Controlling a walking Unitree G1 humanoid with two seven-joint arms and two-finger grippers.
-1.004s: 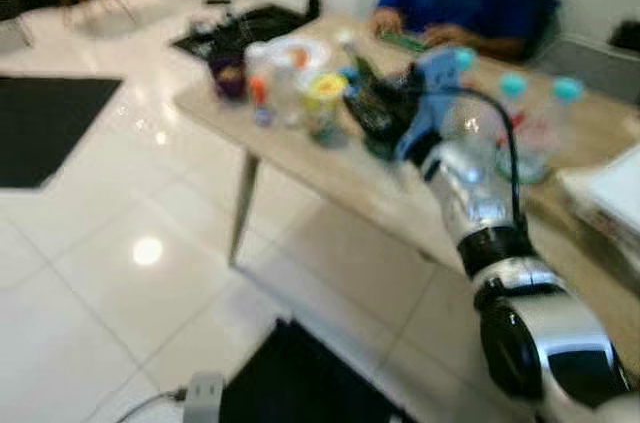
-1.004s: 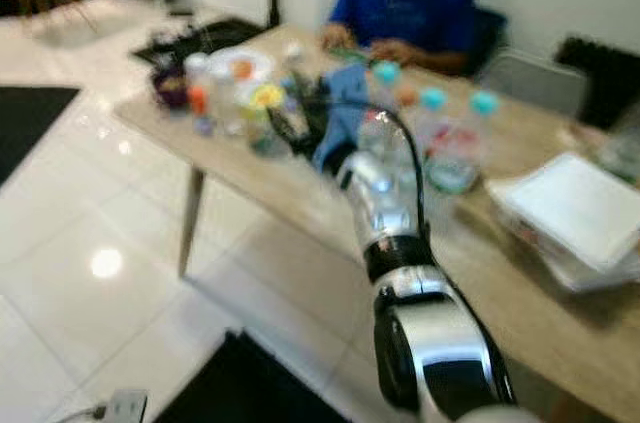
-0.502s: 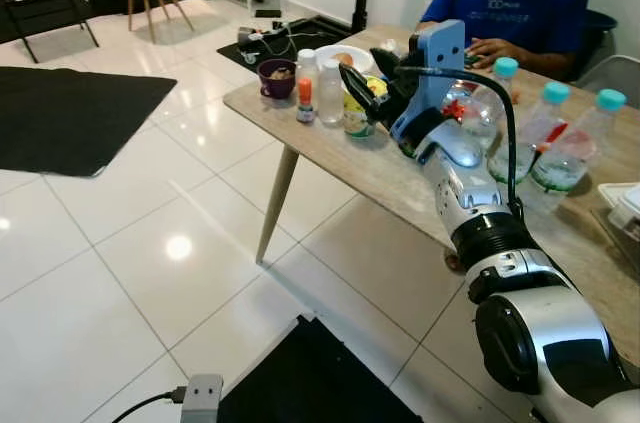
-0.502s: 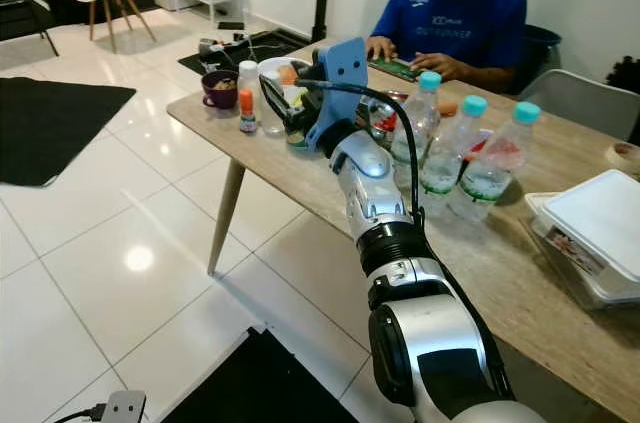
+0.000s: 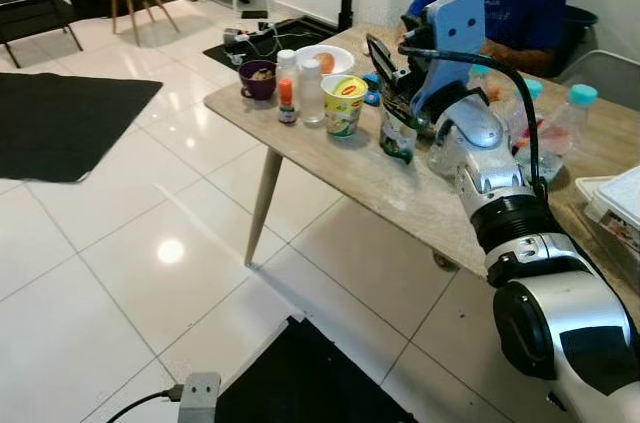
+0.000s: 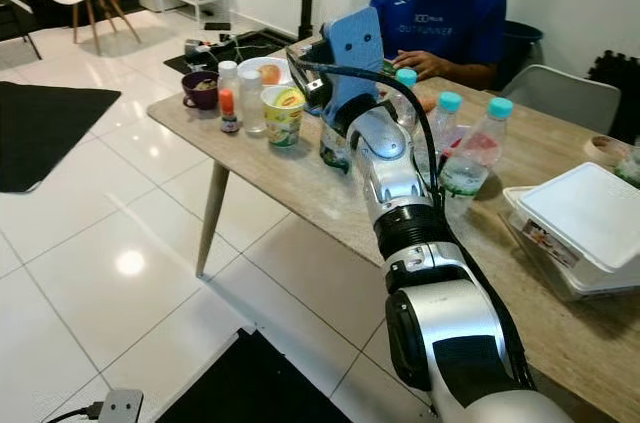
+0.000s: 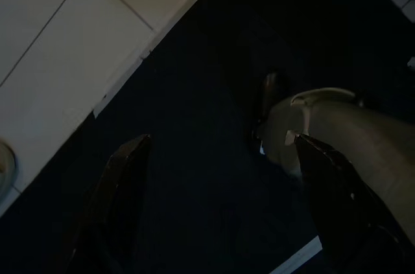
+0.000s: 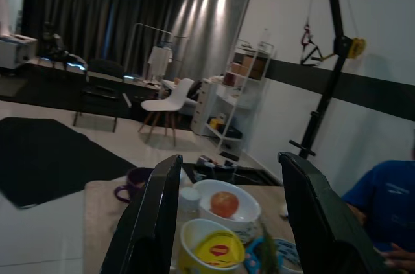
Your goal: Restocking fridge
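Wooden table carries the stock; a person in a blue shirt sits at its far side. Right gripper is raised above the table, jaws apart, empty, over a green-labelled bottle. Just beside: yellow cup, three capped water bottles, white bowl. Left gripper hangs over a dark mat, jaws apart.

The right gripper has apparently lifted and advanced above the table.
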